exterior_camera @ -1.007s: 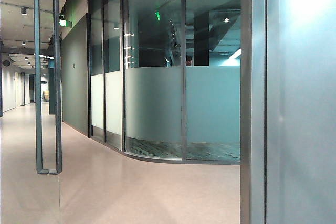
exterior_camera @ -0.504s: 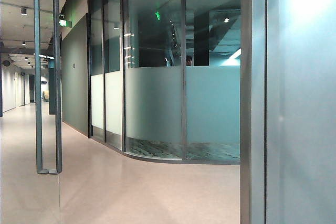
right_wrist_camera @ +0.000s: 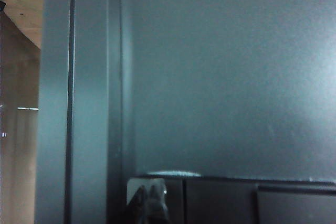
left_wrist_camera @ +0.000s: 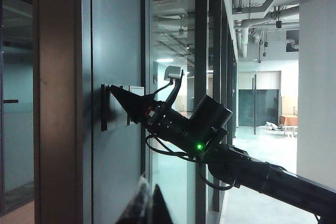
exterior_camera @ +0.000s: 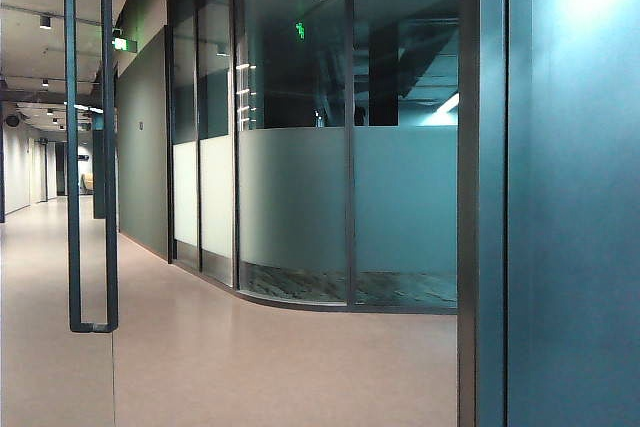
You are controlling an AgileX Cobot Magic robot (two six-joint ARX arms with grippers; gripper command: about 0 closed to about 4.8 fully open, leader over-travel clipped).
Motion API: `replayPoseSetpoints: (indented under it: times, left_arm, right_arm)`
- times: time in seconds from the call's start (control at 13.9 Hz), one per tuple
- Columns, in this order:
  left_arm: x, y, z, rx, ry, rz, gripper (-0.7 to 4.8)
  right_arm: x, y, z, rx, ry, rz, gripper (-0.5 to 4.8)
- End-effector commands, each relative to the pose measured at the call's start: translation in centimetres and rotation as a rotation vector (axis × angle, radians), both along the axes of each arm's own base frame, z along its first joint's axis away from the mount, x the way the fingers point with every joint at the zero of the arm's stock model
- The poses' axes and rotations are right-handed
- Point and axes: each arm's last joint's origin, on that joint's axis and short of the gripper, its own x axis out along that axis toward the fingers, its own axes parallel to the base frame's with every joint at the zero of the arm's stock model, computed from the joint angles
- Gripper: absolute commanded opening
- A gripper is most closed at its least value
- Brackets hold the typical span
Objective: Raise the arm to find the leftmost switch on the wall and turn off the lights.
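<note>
wall (right_wrist_camera: 226, 77): matt, smooth | switch plate (right_wrist_camera: 231, 200): dark, possibly plastic | floor (exterior_camera: 280, 357): glossy | partition (exterior_camera: 300, 197): frosted glass

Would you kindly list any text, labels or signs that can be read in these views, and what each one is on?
No readable text in any view.
Green exit sign by the corridor ceiling: too small to read.
Green running-man sign behind the glass: pictogram, no words.
Switch panel at the right claw: no visible label.

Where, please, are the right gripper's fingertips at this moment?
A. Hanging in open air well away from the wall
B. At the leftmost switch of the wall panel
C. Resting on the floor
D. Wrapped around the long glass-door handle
B: in the right wrist view the right gripper has its closed tips at the leftmost switch of the switch panel, and the left wrist view shows that arm's tip reaching the panel on the wall.
</note>
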Motion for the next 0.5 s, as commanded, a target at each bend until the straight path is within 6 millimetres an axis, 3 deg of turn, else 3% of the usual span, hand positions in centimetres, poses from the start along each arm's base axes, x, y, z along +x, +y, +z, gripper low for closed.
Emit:
replayPoseSetpoints:
  times: [0.07, 0.36, 0.5]
  left_arm:
    - [-0.2, 0.1, 0.3, -0.017, -0.01, 0.019, -0.05]
    - [-0.3, 0.8, 0.4, -0.046, 0.005, 0.08, -0.05]
    - [-1.2, 1.6, 0.4, -0.069, 0.056, 0.219, -0.05]
  right_arm:
    - [-2.7, 0.0, 1.1, -0.022, -0.031, 0.038, -0.01]
    - [-8.9, -0.4, 2.6, -0.046, -0.028, 0.043, -0.01]
    - [-11.9, -0.6, 2.7, -0.084, 0.003, 0.016, -0.01]
